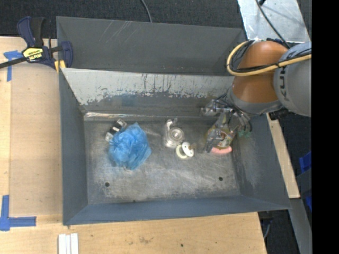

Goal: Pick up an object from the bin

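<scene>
My gripper (220,134) is low over the right part of the bin floor, close to the back wall. A small pink thing (223,150) lies right under its tip, partly hidden by it; whether they touch is unclear. A small white round piece (185,151) lies to the gripper's left, and a shiny clear-silver object (172,134) stands just behind that piece.
A crumpled blue bag-like thing (128,146) lies on the left of the floor with a small metallic piece (114,128) at its upper left corner. The arm with its orange cover comes in over the right rim. Bare floor runs along the front.
</scene>
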Robot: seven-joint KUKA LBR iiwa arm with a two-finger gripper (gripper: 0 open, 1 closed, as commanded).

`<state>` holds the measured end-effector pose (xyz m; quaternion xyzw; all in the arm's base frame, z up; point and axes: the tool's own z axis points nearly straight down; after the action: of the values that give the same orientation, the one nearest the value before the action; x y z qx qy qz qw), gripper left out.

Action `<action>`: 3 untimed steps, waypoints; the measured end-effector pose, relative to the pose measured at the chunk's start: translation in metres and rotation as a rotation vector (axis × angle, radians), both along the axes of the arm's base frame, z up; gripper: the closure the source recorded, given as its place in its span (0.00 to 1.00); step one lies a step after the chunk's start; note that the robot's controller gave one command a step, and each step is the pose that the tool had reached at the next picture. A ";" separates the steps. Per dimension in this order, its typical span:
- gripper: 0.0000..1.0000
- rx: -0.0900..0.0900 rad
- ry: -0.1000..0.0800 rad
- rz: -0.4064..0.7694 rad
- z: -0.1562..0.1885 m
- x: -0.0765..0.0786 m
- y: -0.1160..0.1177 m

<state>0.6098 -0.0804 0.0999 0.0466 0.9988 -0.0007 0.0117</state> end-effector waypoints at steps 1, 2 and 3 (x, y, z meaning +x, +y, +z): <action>0.00 0.001 0.023 0.146 -0.009 0.001 0.019; 0.00 0.001 0.021 0.094 0.008 -0.002 0.078; 0.00 0.009 0.005 -0.064 -0.019 -0.009 0.095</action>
<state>0.6007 0.0142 0.0811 0.0786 0.9969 0.0035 0.0091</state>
